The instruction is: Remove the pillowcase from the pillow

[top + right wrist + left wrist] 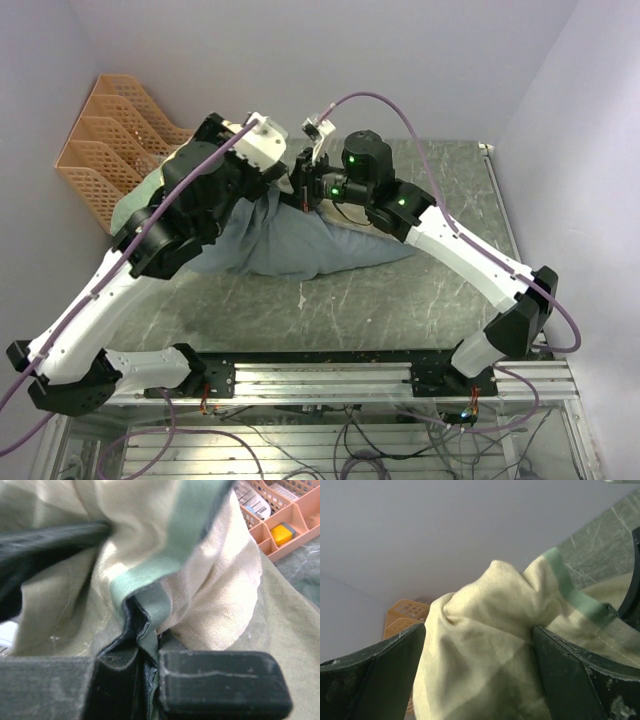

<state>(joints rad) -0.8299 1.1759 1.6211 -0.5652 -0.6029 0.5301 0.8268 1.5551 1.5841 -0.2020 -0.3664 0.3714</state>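
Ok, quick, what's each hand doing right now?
Left hand: open around a thick bunch of the pillowcase.
Right hand: closed on a dark fold of the pillowcase.

your overhead view is bright, even and sharp, with a soft shadow under the pillowcase (300, 250) toward 6 o'clock. the left wrist view is dimmer, its fingers (375, 680) blurred at 7 and 5 o'clock. the right wrist view glares on the pillowcase near 1 o'clock; its foreground is soft.
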